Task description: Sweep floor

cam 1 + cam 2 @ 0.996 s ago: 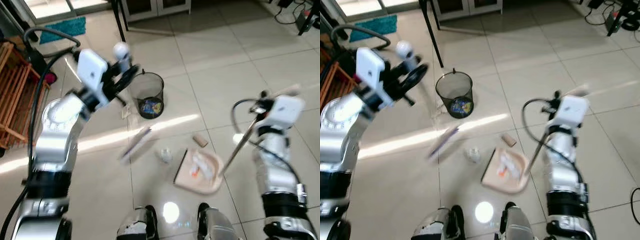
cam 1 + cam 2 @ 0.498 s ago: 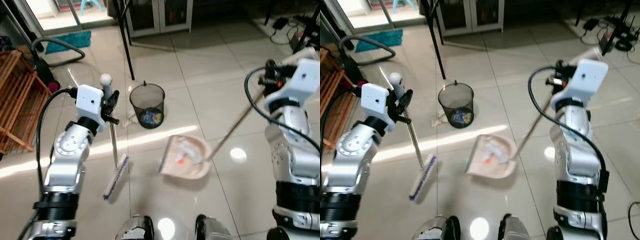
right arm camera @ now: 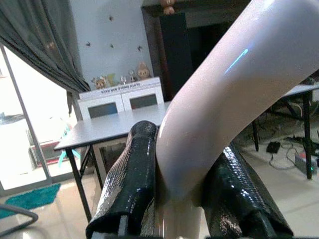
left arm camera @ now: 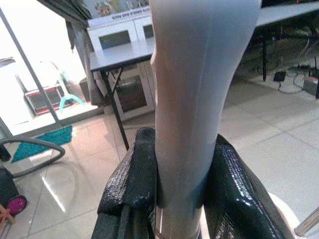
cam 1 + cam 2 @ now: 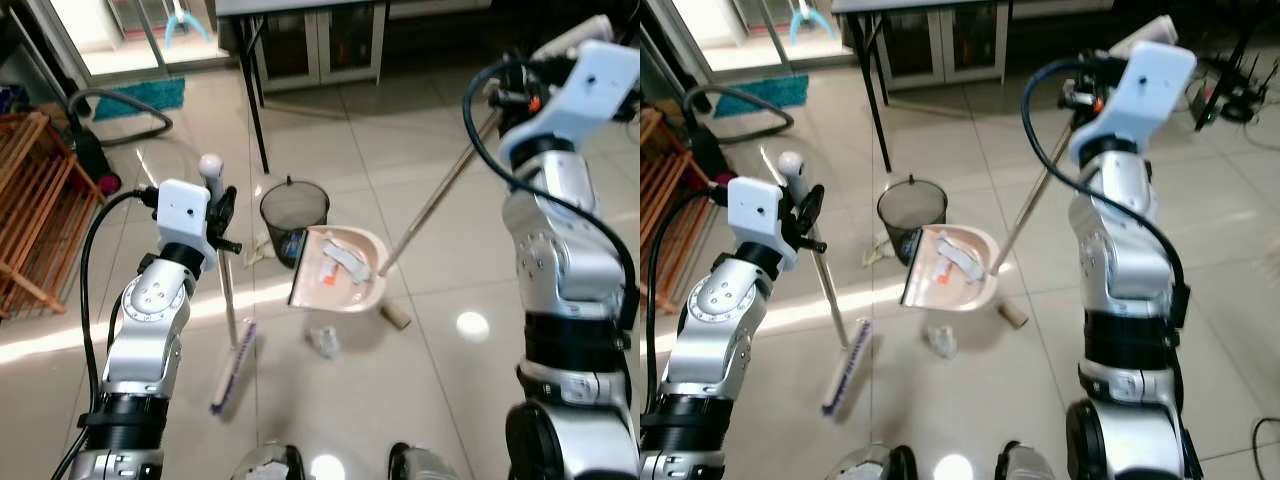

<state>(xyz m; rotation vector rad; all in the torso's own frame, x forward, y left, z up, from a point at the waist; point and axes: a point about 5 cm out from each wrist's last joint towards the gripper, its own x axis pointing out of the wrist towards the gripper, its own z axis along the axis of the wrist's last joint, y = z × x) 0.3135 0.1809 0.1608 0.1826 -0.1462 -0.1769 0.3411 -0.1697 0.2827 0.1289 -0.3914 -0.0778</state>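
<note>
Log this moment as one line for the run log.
left end effector: shut on broom | right end effector: shut on dustpan, lifted, tipped at bin | floor: scraps left

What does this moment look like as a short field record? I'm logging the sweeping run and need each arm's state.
left gripper: shut on broom handle, brush head on the floor
right gripper: shut on dustpan handle
dustpan: raised, tilted beside the bin, scraps inside
bin: black mesh, upright, litter at the bottom
floor litter: cardboard tube, crumpled scrap
</note>
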